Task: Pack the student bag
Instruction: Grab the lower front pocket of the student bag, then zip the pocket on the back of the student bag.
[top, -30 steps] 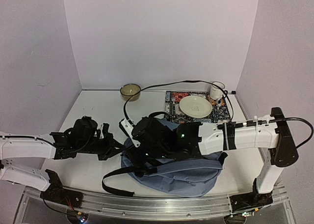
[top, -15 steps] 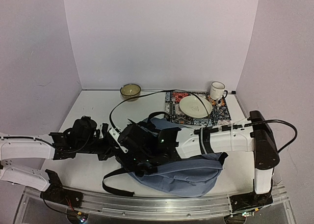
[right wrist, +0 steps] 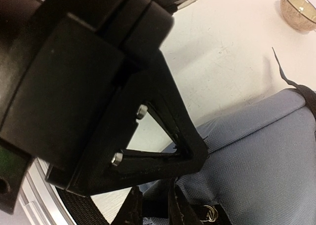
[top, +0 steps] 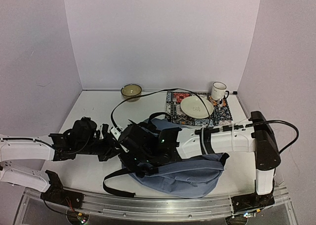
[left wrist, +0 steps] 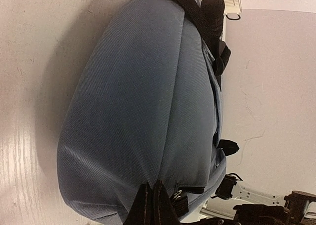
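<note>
Blue-grey student bag (left wrist: 138,96) lies ahead, edge pinched by left hand (left wrist: 154,203).

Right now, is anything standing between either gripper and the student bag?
Nothing visible does. The left gripper, jaws shut, presses against the edge of the student bag, and the right gripper sits at the fabric close beside it, with no other object in between.

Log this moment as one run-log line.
student bag: on table | left gripper: shut on bag edge | right gripper: at bag, grip unclear
</note>
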Robot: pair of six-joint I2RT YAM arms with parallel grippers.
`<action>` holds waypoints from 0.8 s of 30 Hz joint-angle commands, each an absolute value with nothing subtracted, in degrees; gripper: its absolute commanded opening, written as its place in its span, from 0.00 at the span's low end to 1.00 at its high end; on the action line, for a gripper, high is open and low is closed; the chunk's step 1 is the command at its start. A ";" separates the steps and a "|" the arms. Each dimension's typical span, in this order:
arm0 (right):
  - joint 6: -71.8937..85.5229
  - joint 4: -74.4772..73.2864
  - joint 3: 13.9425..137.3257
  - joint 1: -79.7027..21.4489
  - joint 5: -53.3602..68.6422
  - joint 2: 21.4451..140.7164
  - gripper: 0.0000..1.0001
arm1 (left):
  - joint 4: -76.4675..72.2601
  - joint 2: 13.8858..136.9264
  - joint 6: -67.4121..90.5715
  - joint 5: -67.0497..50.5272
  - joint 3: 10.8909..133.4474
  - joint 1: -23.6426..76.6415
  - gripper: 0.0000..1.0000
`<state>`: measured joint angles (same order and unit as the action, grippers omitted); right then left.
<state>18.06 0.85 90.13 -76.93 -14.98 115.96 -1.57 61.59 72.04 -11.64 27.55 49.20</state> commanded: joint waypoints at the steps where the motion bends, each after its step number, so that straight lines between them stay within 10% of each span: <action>1: 18.92 0.09 89.47 -77.20 -15.73 112.14 0.13 | -8.95 58.97 71.78 -11.49 27.89 49.66 0.00; 24: 27.95 -1.65 76.35 -77.17 -17.38 101.19 0.00 | 5.29 57.78 65.30 7.21 32.88 49.24 0.00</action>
<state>23.86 1.15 79.89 -76.92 -15.24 106.60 2.78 60.04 68.50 -3.55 27.84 49.98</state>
